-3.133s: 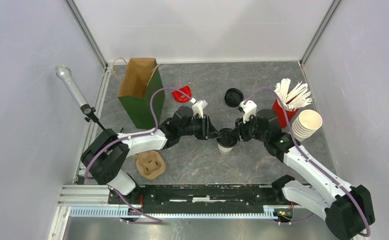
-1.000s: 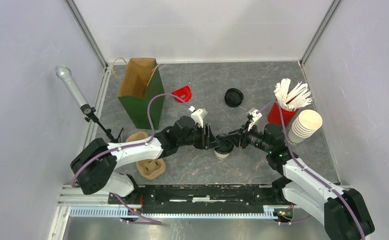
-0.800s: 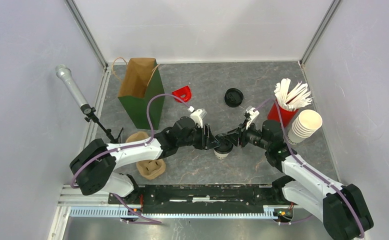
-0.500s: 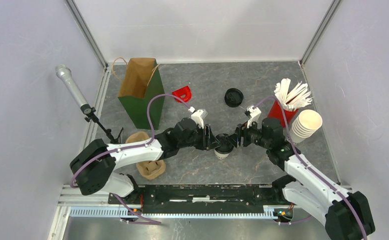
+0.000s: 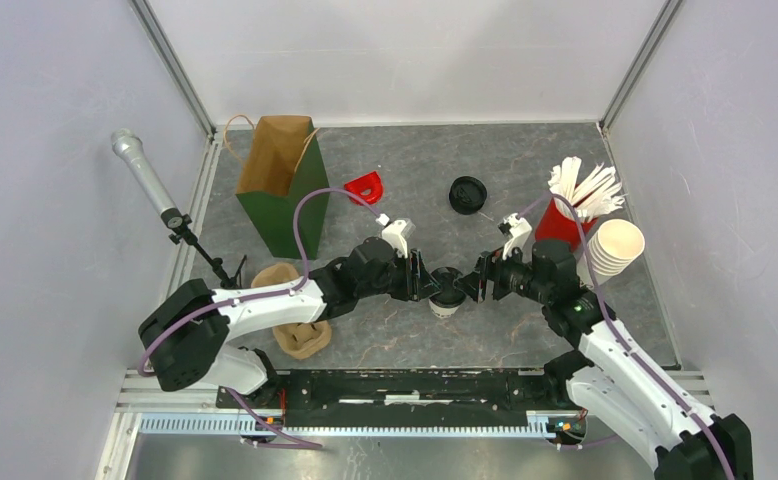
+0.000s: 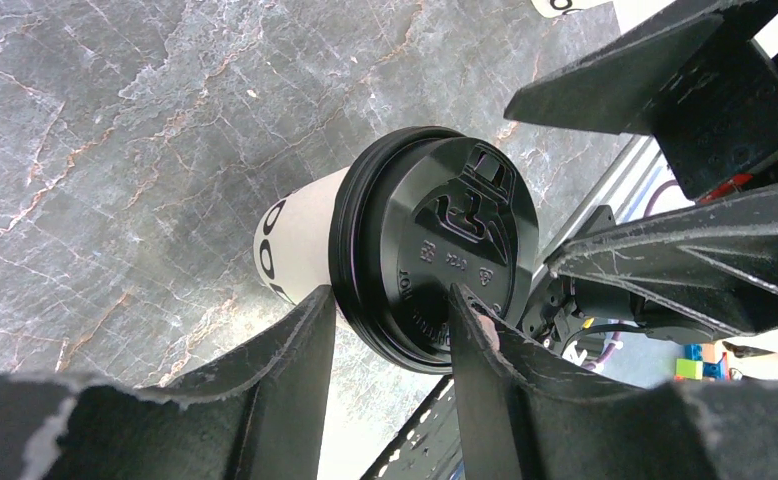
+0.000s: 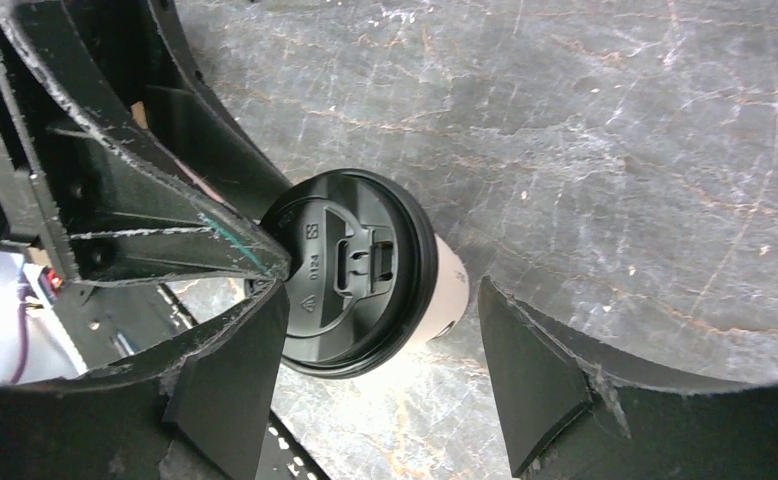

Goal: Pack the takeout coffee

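- Marbled grey table: open floor at 12 o'clock from the cup, as far as a loose black lid.
- Left claw: rough black fingers, cut off by the frame, seemingly pinching the coffee cup at its lid rim.
- Right claw: at the cup's 3 o'clock, spread wide, one finger apart from the paper wall.
- Coffee cup: mid-table between both claws, cream side partly hidden.

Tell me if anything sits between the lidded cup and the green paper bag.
Nothing loose lies between the lidded cup and the green paper bag; only the left arm, its left claw gripping the cup, spans that stretch. The open right claw straddles the cup.
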Controlling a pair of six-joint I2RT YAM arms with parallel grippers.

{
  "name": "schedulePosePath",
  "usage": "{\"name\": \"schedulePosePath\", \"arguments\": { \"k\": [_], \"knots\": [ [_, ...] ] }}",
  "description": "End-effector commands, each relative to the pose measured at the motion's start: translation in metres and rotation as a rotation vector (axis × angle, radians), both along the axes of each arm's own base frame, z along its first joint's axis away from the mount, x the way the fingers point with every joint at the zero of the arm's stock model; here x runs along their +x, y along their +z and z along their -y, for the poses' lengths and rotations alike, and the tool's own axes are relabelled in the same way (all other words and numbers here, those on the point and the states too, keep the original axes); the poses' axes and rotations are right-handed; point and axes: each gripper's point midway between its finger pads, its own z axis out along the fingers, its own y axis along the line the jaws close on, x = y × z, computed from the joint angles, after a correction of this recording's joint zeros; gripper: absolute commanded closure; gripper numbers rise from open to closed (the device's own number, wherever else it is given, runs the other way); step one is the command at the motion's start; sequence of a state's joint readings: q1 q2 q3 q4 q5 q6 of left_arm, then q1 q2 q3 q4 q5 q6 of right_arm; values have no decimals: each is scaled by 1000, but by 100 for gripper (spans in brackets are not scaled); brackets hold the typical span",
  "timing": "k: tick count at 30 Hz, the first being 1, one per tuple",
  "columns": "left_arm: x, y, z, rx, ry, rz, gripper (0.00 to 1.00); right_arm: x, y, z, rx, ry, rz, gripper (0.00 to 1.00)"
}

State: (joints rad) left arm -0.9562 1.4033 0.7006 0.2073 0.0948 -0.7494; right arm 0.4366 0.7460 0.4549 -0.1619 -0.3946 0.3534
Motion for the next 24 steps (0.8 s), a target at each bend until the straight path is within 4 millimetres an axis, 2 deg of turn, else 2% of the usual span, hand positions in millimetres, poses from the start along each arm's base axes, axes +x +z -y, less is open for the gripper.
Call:
{"name": "schedulePosePath", "arguments": {
  "k": [1,9,24],
  "knots": [
    [-13,-46,-30,196,0,-43,49,-12,0,-8,59,36,-40,25],
    [-13,-45,-27,195,-3,-40,50,-21,-24,-17,121,67,-107,39],
    [-12,-68,-46,286,51,-59,51,-56,-121,12,26,-20,-249,49]
  ]
}}
